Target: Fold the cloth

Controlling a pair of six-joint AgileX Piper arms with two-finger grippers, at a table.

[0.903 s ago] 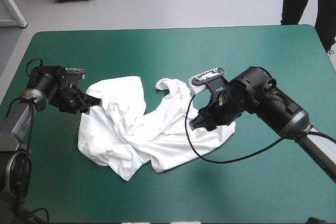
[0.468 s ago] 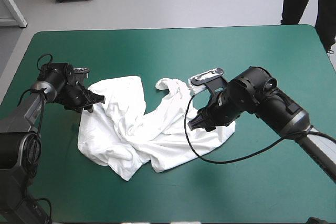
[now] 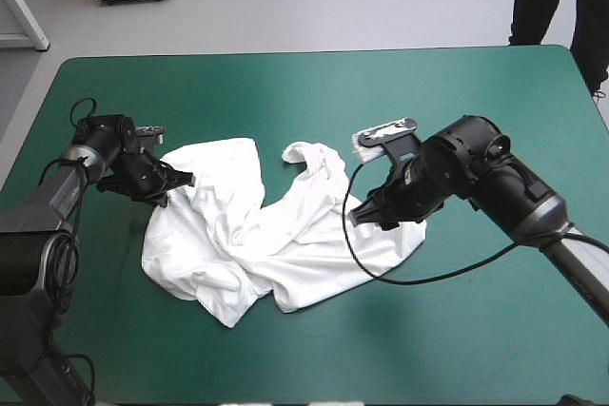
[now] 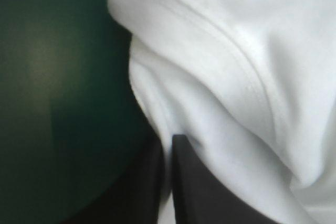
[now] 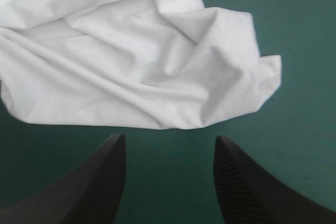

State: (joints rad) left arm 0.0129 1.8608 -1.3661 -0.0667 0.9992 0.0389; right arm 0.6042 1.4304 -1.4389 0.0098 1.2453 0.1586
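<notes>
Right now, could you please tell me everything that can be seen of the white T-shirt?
The T-shirt is white, of soft thin fabric, with a stitched hem. It lies as a crumpled, wrinkled heap near the middle of the teal-green cover, not yet folded. The left gripper is shut on a fold at its left edge. The right gripper stands open at its right side, fingers over bare cover, apparently not touching it.

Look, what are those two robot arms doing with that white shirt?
They are working on a white T-shirt that lies crumpled on the teal-green table. The left claw is pinched shut on the shirt's edge at its left side. The right claw is open near the shirt's right part and holds nothing. Nothing is folded yet.
</notes>
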